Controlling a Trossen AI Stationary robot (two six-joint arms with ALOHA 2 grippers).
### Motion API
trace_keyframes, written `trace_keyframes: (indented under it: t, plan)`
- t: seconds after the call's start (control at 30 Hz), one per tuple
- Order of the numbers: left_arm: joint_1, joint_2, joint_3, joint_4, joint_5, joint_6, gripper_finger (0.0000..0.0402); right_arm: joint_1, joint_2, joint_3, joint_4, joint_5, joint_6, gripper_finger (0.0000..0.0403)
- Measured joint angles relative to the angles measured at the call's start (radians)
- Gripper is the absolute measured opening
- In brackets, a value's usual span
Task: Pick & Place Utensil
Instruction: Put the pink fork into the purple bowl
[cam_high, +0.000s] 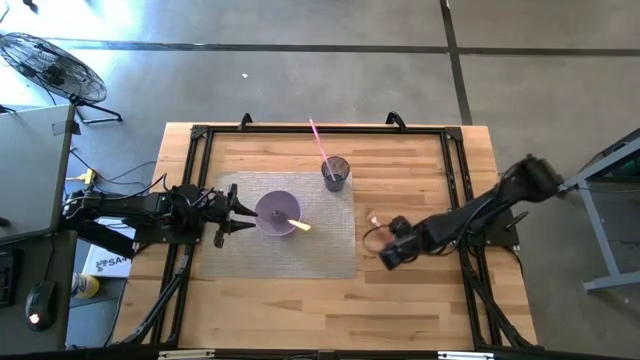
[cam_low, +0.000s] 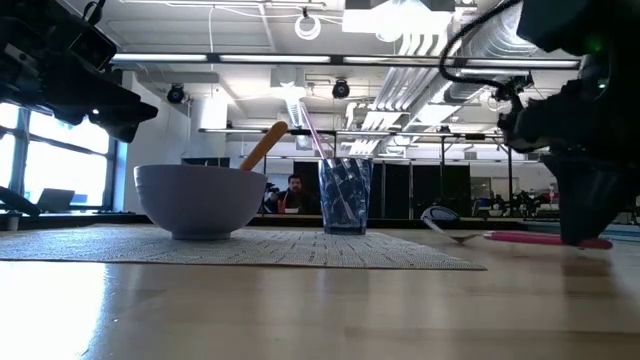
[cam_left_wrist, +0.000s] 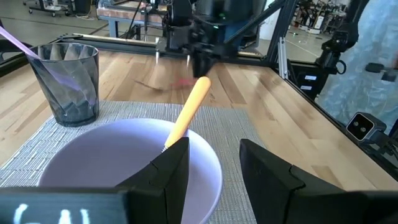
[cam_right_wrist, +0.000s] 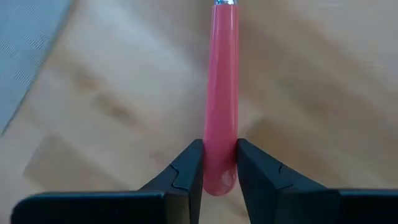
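I see my right gripper (cam_right_wrist: 219, 171) clamped on the pink-handled spoon (cam_right_wrist: 222, 93) held just above the table (cam_high: 420, 290); left gripper (cam_left_wrist: 214, 162) narrowly parted beside the bowl (cam_left_wrist: 112, 162)

Overhead cam looks straight down on the whole desk (cam_high: 400, 300); low cam sits at desktop level. Both catch the bowl (cam_high: 277, 213), as does the close left wrist cam.

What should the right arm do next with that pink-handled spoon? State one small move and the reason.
Probably lift straight up. The right gripper is shut on the pink-handled spoon, which is held just above the wooden table, off the mat. Raising it further gives more clearance before carrying.
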Motion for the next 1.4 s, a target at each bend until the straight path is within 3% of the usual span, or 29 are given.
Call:
trace_keyframes:
  t: [0.23, 0.43, 0.87, 1.4]
  plan:
    - [0.0, 0.0, 0.0, 0.0, 0.0, 0.0, 0.014, 0.047, 0.19, 0.169, -0.011, -0.038, -0.145, 0.0081]
    - [0.0, 0.0, 0.0, 0.0, 0.0, 0.0, 0.014, 0.031, 0.21, 0.231, -0.073, -0.037, -0.164, 0.0108]
    - [0.0, 0.0, 0.0, 0.0, 0.0, 0.0, 0.014, -0.025, 0.209, 0.245, -0.01, 0.135, -0.304, 0.0135]
    - [0.0, 0.0, 0.0, 0.0, 0.0, 0.0, 0.014, -0.111, 0.325, 0.251, 0.053, 0.053, -0.416, 0.0135]
